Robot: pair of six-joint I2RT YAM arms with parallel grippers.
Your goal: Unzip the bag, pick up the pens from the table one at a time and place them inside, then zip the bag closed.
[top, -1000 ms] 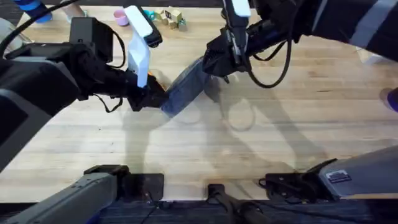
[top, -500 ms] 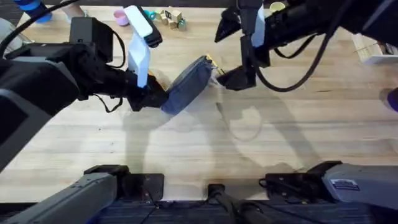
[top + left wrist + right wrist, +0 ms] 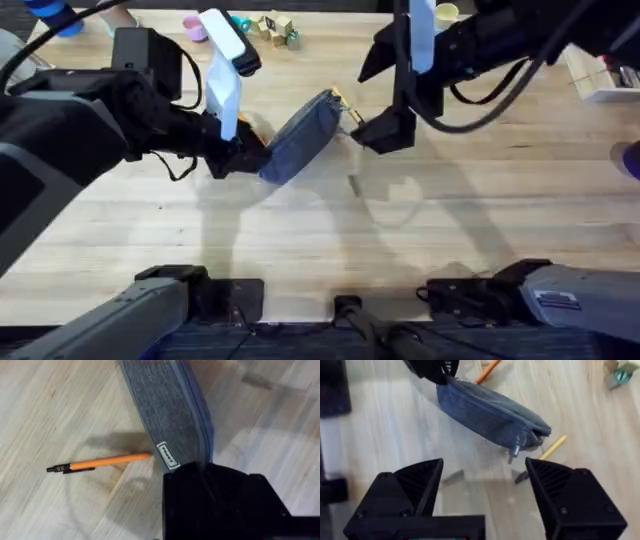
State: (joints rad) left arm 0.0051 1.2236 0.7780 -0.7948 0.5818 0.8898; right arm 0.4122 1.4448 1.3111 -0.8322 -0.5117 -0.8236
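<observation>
Judging from how things lay, you were at the unzipping step or just past it, with no pen yet loaded: the bag (image 3: 303,135) sat a little left of centre in the upper half of the overhead frame, slanting up to the right, and one pen (image 3: 100,462) lay on the table (image 3: 330,240) beside its lower end while the tip of a second pen (image 3: 551,447) peeked out past its far end. Your left gripper (image 3: 238,152) was clamped on the lower-left end of the bag, the cloth pinched between its black fingers and lifted slightly there. Your right gripper (image 3: 485,472) hung spread wide with nothing in it, just right of the bag's upper end, where a small zip pull (image 3: 513,452) dangled. Whether the zip was fully open you could not tell from these views. The bag was a soft blue-grey woven cloth, long and plump, with a blue edge along the zip and a small white label (image 3: 167,455); it looked likely to sag and shift when tugged. The pens were thin, smooth, one orange and one yellow, with black tips, and prone to roll. The next move probably called for lowering the right gripper back to the zip pull at the bag's upper end.
</observation>
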